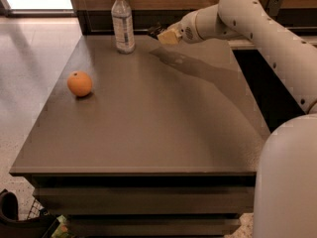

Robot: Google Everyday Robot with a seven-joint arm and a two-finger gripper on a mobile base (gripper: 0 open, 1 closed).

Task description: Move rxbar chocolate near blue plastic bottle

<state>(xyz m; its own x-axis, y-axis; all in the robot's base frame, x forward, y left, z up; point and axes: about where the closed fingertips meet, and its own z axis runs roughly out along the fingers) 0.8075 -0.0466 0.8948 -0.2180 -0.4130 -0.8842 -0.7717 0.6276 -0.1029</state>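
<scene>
The blue plastic bottle, clear with a white cap and a pale label, stands upright at the table's far edge. My gripper is just to the right of it, above the far part of the table. It is opening by the rxbar chocolate, a dark flat wrapper whose end sticks out to the left of the tan fingers. The bar is about a hand's width from the bottle. Most of the bar is hidden by the fingers.
A round orange fruit lies on the left side of the grey-brown table. A dark wooden wall runs behind the table. My white arm reaches in from the right, over a dark gap beside the table.
</scene>
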